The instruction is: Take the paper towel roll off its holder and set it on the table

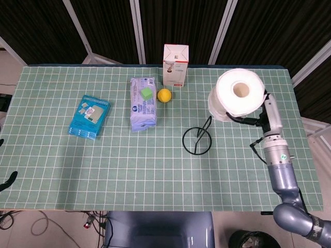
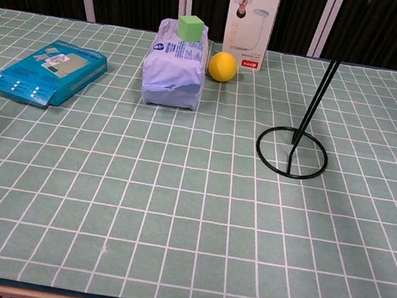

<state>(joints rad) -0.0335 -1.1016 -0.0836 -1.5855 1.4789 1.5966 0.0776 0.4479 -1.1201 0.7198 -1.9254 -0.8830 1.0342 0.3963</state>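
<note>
The white paper towel roll (image 1: 237, 94) is up in the air, right of and above the holder, gripped from the right side by my right hand (image 1: 262, 114). The black wire holder (image 1: 197, 139) stands bare on the green checked table, its ring base and thin rod (image 2: 313, 107) plain in the chest view. The roll and the right hand are out of the chest view. At the lower left edge of the head view only a dark fingertip of my left hand (image 1: 7, 181) shows, away from the table's objects.
A red and white box (image 1: 175, 64) stands at the back. A yellow ball (image 1: 164, 95), a purple wipes pack (image 1: 143, 104) with a green cube (image 1: 147, 93) on it, and a blue packet (image 1: 89, 116) lie to the left. A cable (image 1: 257, 141) hangs by my right wrist.
</note>
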